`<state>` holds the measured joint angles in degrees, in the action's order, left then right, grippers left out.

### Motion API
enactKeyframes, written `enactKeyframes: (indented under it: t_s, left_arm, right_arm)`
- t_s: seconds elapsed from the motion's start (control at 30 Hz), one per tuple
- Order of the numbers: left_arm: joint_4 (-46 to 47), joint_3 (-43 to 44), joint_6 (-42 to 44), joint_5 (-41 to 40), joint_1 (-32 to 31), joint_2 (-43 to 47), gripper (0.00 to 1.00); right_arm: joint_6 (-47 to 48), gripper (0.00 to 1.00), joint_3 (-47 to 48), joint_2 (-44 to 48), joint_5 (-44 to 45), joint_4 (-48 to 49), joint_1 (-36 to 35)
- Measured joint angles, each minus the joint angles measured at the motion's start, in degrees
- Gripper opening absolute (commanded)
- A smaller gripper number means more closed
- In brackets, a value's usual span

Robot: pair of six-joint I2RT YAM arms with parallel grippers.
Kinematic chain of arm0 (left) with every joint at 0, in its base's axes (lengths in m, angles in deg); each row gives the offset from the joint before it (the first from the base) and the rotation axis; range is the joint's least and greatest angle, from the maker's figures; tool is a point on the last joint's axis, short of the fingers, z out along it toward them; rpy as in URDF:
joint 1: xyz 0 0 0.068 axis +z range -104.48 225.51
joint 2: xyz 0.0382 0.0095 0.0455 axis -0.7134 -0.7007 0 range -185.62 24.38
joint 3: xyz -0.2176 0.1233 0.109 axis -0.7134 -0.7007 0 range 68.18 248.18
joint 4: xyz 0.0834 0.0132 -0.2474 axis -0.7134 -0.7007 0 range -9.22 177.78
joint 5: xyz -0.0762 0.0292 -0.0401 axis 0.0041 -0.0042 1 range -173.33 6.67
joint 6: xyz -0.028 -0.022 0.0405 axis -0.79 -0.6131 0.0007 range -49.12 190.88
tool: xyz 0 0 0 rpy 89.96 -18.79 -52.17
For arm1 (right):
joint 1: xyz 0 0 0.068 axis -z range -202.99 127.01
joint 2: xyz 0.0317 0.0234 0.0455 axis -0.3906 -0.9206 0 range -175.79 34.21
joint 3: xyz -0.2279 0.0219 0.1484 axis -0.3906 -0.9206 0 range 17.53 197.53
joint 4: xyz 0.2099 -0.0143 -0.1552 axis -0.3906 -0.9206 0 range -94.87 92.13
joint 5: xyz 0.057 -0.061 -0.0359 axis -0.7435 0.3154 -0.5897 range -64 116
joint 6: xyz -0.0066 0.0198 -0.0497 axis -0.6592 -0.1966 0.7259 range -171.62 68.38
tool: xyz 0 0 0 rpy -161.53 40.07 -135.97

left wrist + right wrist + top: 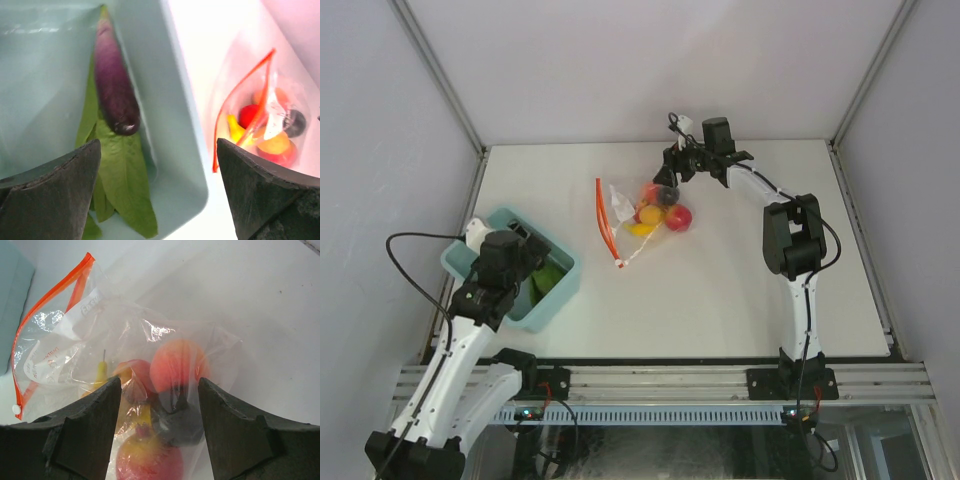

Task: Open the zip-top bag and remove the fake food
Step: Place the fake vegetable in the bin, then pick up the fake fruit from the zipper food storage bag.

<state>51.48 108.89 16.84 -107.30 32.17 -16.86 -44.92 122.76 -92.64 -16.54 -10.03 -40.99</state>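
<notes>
While hovering above the light blue bin (560, 297) at the near left of the table (740, 300), spreading the left gripper (528, 275) fully, clasping nothing. Looking down past its fingers (55, 195) at a dark purple piece (115, 85) lying on green leaves (120, 190) inside the bin. Finding the zip-top bag (620, 215) farther out, mid-table, apart from the bin, red-orange zip strip (601, 212) parted. Seeing the rest of the fake food (662, 210) bunching at the bag's far end: yellow, red, orange-peach, one dark ball. Hovering over that far end with the right gripper (672, 172), part open.
</notes>
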Motion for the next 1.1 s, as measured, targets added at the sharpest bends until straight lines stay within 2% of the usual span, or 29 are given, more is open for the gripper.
enactKeyframes:
  t_s: [0.13, 0.23, 0.27, 0.33, 0.5, 0.57, 0.67, 0.9, 1.1]
  left_arm:
    - [7.43, 0.48, 10.19, 4.42, 0.02, 0.09, 1.00]
    - [13.31, 0.72, 17.03, 9.33, 0.02, -1.07, 0.91]
    - [15.04, 1.31, 19.34, 11.21, 0.02, -2.43, 0.85]
    - [17.53, 3.61, 22.51, 14.34, 0.04, -6.21, 0.66]
    - [22.14, 11.45, 27.85, 20.76, 0.15, -20.52, 0.25]
    - [22.29, 14.01, 29.40, 22.99, 0.22, -26.38, 0.15]
    - [22.03, 17.62, 30.86, 25.81, 0.26, -34.40, 0.05]
    - [21.53, 25.57, 32.70, 29.88, 0.26, -48.63, 0.00]
    - [21.00, 28.39, 32.76, 32.41, 0.13, -56.19, 0.00]
  right_arm:
    - [0.00, 0.63, 0.00, 0.00, 0.00, 0.00, 0.00]
    - [0.00, 0.63, 0.00, 0.00, -0.02, 0.00, 0.00]
    - [0.00, 0.63, 0.00, 0.00, -0.02, 0.00, 0.00]
    - [0.00, 0.63, 0.00, 0.00, -0.02, 0.02, 0.00]
    - [-0.04, 0.63, 0.00, 0.00, -0.04, 0.04, 0.02]
    - [-0.07, 0.63, 0.00, 0.00, -0.07, 0.04, 0.02]
    - [-0.11, 0.63, 0.00, 0.00, -0.07, 0.11, 0.15]
    - [-0.24, 0.63, 0.00, 0.00, -0.09, 0.22, 0.35]
    - [-0.20, 0.62, 0.02, 0.00, -0.07, 0.07, 0.39]
